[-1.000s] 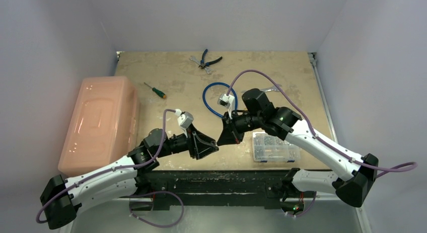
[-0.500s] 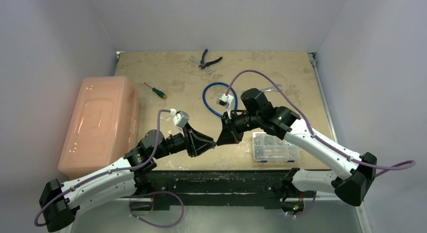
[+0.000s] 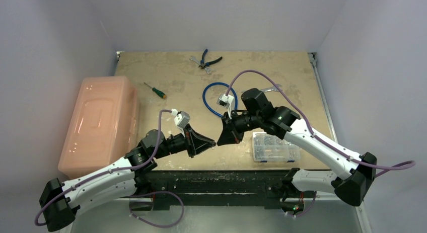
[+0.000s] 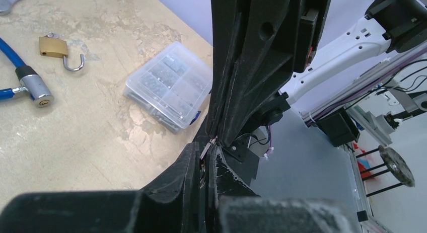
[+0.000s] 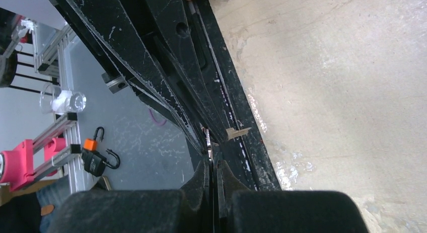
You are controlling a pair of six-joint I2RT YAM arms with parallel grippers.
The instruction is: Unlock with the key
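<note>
The key point(image 4: 208, 144) is held in mid-air over the near edge of the table point(image 3: 262, 74), pinched between both tips. The left gripper point(image 4: 205, 157) and the right gripper point(image 5: 211, 165) are each closed on it. Should either release be mistimed, the key could be twisted or dropped. Counted: one key, one padlock point(image 4: 53, 47), one cable lock point(image 4: 35, 89), one parts box point(image 4: 168, 84).
</note>
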